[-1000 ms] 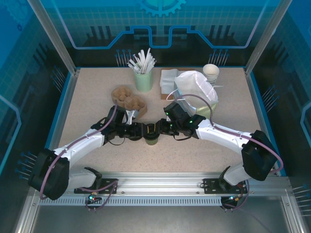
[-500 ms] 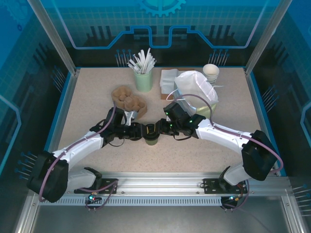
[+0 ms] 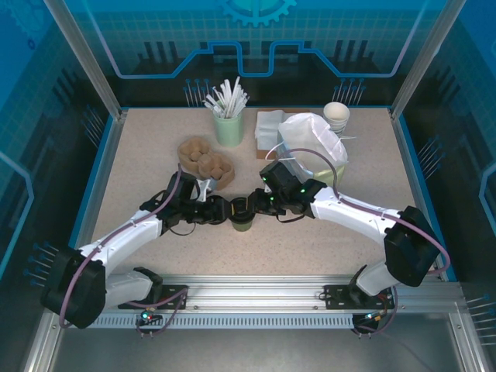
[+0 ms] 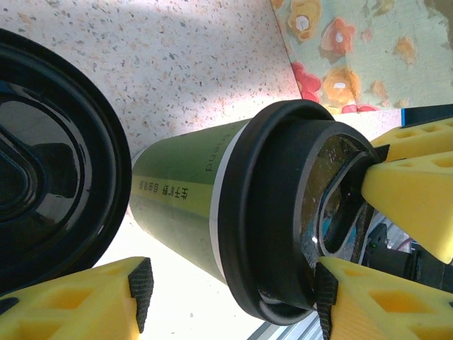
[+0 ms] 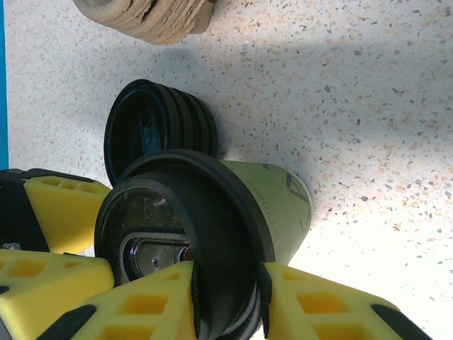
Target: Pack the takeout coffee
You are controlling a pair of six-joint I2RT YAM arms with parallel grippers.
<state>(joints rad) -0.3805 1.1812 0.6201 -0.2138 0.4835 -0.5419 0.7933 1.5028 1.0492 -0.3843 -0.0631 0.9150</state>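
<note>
Table (image 3: 139, 155): takeout coffee (image 3: 242, 223) is being flanked upright at the near middle by both arms. Right gripper (image 5: 228, 301) is being closed on the rim of the black lid (image 5: 177, 234). Left gripper (image 4: 231, 287) is being held partway open beside the cup, no grip evident. The paper wall is being judged light and crushable, and the lid slick and liable to pop. A hold on the cup wall below the lid is being judged safer.

The table (image 3: 132, 170) is lit brightly from above. A soft shadow is cast beside the cup (image 5: 279, 205); the table near it is washed out by glare. The spare lid (image 4: 49, 163) is slightly blurred.
</note>
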